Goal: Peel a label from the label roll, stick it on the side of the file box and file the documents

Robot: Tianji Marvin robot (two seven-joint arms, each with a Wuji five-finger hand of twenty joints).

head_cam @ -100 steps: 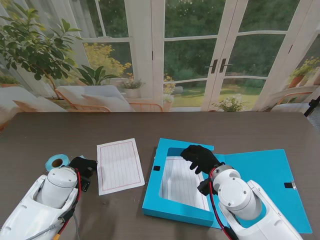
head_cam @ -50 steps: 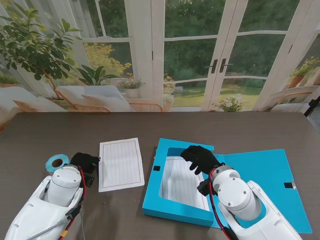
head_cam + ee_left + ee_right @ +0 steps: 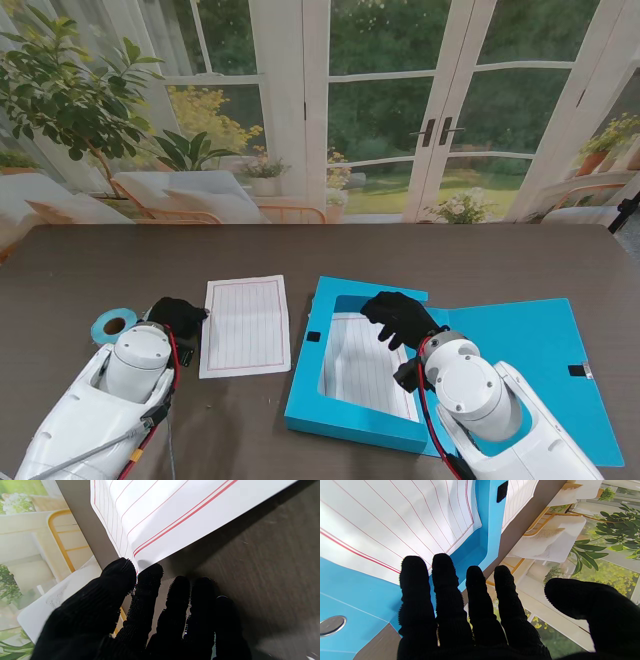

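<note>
Only in the left wrist view: thumb and index fingertips point(image 3: 147, 577) of the left hand point(image 3: 140, 620) pinched on the corner of the loose ruled sheet point(image 3: 175, 512), that corner lifted off the dark table point(image 3: 275, 567) (shadow under its edge). From the stand view, merely a black glove point(image 3: 178, 316) at the sheet's point(image 3: 245, 325) left edge, nearer its far end, contact hidden. Label roll point(image 3: 112, 325) just left of that hand, flat on the table, apart from the fingers. Blue file box point(image 3: 304, 385) lying open right of the sheet, lid point(image 3: 540, 350) spread flat farther right, a second ruled sheet point(image 3: 365, 365) inside the tray. Right hand point(image 3: 402, 316) over the box's far rim; in its wrist view, four fingers point(image 3: 445, 580) straight and side by side, thumb spread wide, grasping nothing, tips above the filed sheet point(image 3: 395, 517) and blue wall point(image 3: 490, 525).
</note>
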